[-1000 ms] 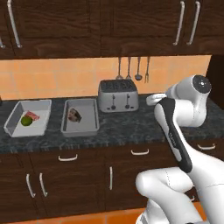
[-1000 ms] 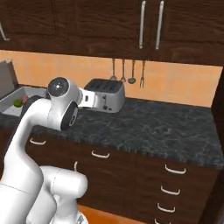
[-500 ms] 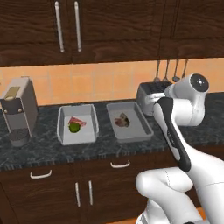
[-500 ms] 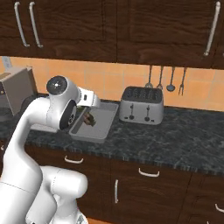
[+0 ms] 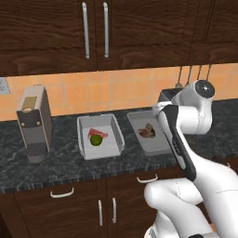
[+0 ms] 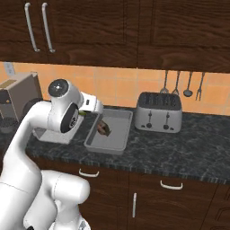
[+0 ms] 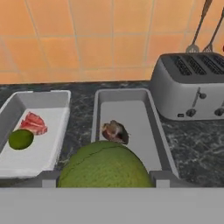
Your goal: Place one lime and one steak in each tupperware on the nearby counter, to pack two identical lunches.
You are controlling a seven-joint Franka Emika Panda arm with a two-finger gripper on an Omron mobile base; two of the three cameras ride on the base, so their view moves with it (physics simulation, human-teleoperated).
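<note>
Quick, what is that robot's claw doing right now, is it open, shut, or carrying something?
Gripper: closed on a round green lime, held between its two fingers above the right-hand grey rectangular tupperware.

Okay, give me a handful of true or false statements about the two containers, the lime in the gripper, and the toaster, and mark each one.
1. The left tupperware holds a lime and a steak. True.
2. The right tupperware already has a lime in it. False: only a steak lies there.
3. The gripper is empty. False: a held lime sits between its fingers.
4. The toaster stands on the counter, right of both containers. True.
5. The coffee machine sits between the containers. False: it stands left of them.
</note>
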